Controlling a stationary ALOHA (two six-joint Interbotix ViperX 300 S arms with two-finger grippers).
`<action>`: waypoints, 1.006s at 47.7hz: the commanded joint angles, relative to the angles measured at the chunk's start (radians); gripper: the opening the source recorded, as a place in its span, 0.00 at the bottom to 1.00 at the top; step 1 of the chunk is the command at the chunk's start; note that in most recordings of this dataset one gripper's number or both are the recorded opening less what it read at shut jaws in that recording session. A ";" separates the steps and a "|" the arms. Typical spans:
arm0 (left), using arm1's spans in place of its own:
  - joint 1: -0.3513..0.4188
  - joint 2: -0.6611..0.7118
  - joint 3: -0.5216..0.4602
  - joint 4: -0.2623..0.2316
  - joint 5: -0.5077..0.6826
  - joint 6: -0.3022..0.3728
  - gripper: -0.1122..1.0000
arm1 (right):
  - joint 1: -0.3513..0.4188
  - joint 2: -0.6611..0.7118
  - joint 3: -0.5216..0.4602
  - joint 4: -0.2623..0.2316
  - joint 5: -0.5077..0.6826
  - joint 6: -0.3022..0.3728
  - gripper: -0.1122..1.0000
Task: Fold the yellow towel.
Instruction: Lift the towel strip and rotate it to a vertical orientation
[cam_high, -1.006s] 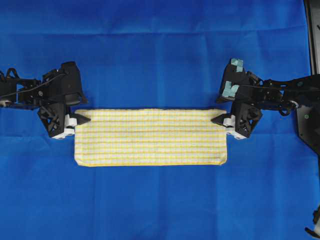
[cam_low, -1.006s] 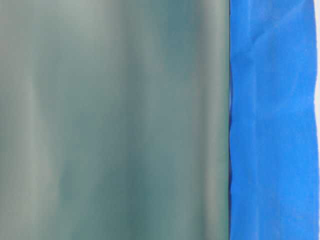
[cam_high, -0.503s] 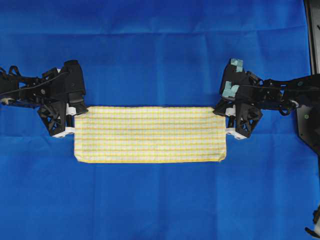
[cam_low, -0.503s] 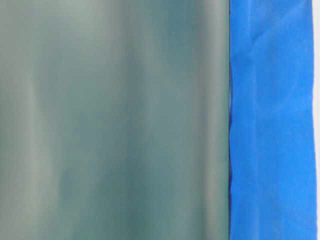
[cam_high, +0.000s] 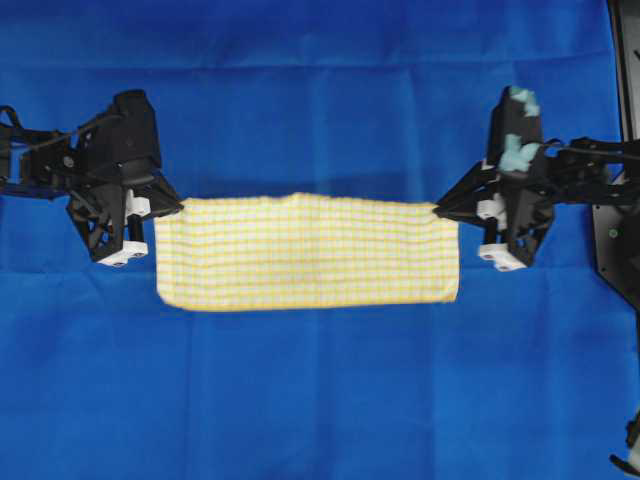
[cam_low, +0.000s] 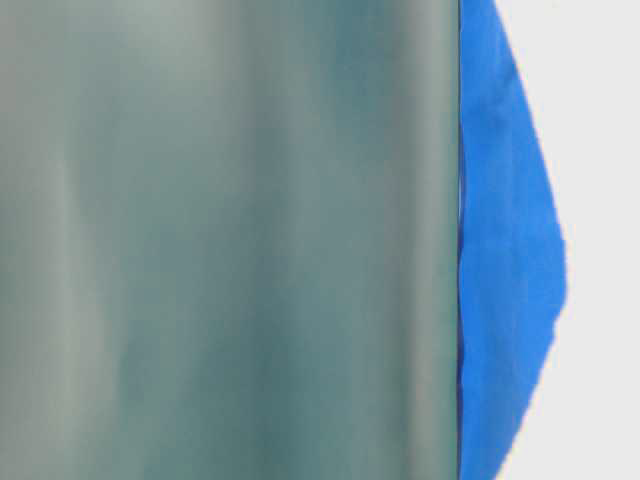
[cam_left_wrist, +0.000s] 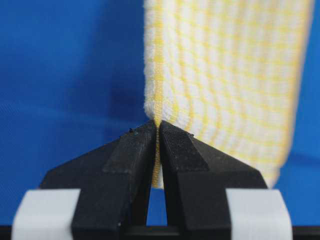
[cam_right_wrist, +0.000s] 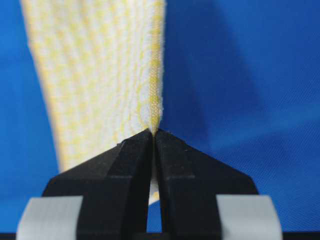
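The yellow towel (cam_high: 305, 250) is a long folded strip with fine yellow and white checks, stretched left to right across the middle of the overhead view. My left gripper (cam_high: 176, 208) is shut on its far left corner, and my right gripper (cam_high: 440, 209) is shut on its far right corner. The far edge is lifted and bows upward between the two. In the left wrist view the black fingertips (cam_left_wrist: 172, 145) pinch the towel's hem (cam_left_wrist: 159, 85). The right wrist view shows the same pinch on the towel (cam_right_wrist: 100, 75), with my right gripper (cam_right_wrist: 153, 132) closed on its edge.
A plain blue cloth (cam_high: 320, 90) covers the whole table under the towel. A dark frame part (cam_high: 625, 60) stands at the right edge. The table-level view is mostly blocked by a blurred grey-green surface (cam_low: 220, 240), with a strip of blue cloth (cam_low: 500, 250) beside it.
Both grippers closed on the towel's far corners and lifted them. The towel's far edge rose and the right arm moved up. The blue cloth in the table-level view has pulled in.
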 joint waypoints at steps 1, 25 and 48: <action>0.003 -0.061 -0.037 0.002 0.021 0.000 0.12 | -0.006 -0.063 -0.023 -0.011 0.031 -0.002 0.11; -0.049 -0.158 -0.055 0.002 0.064 -0.011 0.12 | -0.009 -0.172 -0.032 -0.034 0.077 0.000 0.11; -0.244 -0.072 -0.103 -0.002 -0.117 -0.015 0.12 | -0.256 -0.040 -0.083 -0.109 -0.029 0.000 0.11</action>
